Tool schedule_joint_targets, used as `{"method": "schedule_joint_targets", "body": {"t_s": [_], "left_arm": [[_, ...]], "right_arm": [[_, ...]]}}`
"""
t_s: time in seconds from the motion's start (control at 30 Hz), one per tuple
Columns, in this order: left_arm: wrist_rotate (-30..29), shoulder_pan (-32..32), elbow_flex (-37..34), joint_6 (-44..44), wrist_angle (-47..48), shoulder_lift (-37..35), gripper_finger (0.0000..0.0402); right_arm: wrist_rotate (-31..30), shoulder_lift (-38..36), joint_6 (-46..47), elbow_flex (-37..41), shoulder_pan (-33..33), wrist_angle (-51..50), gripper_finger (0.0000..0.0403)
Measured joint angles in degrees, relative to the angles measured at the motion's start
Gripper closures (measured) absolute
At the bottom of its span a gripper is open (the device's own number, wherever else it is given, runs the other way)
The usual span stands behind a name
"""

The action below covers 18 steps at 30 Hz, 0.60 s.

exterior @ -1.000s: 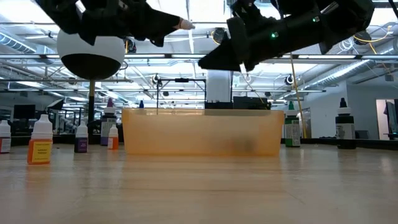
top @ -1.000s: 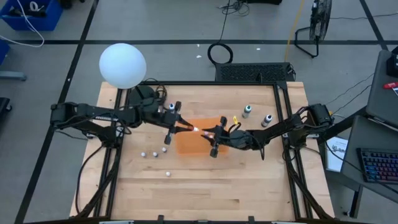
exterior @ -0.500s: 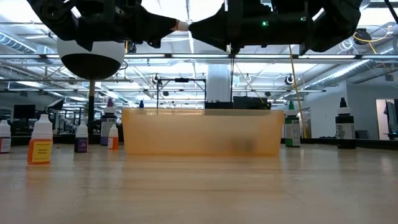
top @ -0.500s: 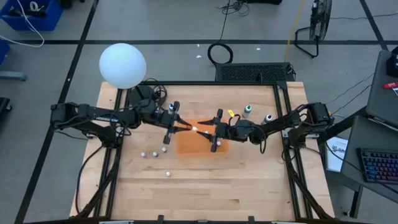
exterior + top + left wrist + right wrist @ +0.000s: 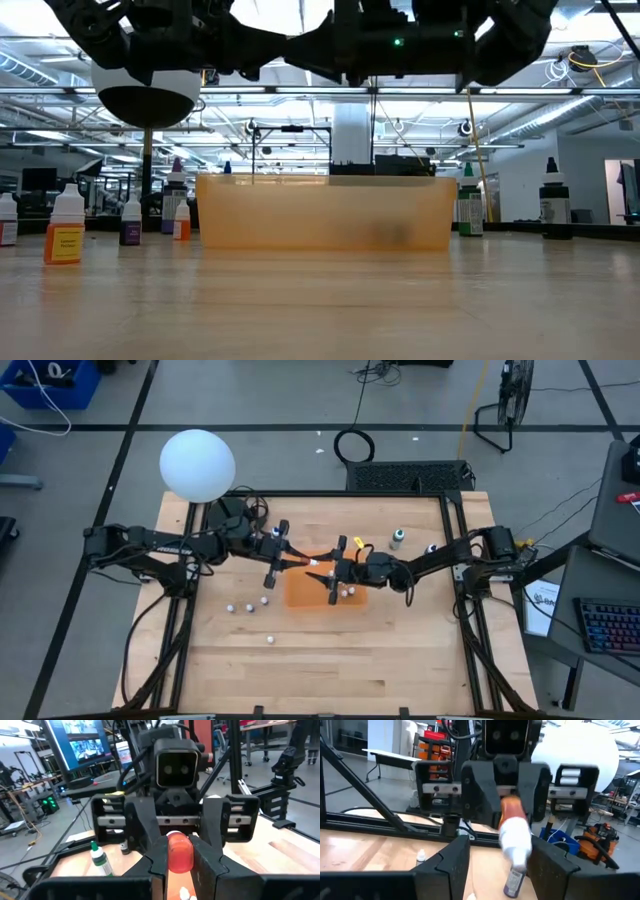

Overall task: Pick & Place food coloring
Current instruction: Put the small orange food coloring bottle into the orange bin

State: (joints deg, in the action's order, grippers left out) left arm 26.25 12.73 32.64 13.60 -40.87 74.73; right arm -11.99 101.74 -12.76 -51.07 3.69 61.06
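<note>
Above the orange rectangular bin (image 5: 318,589) on the wooden surface (image 5: 330,650), the two arms meet nose to nose for a hand-over. The left hand (image 5: 297,563) is clamped on a small orange-bodied, white-capped food coloring bottle (image 5: 514,829), held out level in the air. The right hand (image 5: 325,571) stands with its fingers apart on either side of the bottle's capped end, not yet gripping. Other small bottles (image 5: 397,538) stand on the surface nearby. The likely risk is timing: if the left hand lets go before the right one closes firmly, the bottle would drop. A tilted bottle could also slip.
</note>
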Motion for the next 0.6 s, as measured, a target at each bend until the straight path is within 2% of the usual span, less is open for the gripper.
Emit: {"method": "schedule_joint_targets", "body": {"t_s": [0.33,0.47,0.6], "left_arm": [[2.0,1.1,0.0,-0.7,-1.7,1.2,0.0347],[1.8,2.1,0.1,-0.7,-1.5,1.2,0.0347],[1.7,2.3,0.1,-0.7,-1.5,1.2,0.0347]], "right_arm": [[-0.6,0.7,-2.3,-0.7,-0.3,0.2,0.0248],[-5.6,0.7,-4.9,-0.7,0.1,0.3,0.0248],[-6.1,0.7,-5.8,-0.7,0.1,0.3,0.0248]]}}
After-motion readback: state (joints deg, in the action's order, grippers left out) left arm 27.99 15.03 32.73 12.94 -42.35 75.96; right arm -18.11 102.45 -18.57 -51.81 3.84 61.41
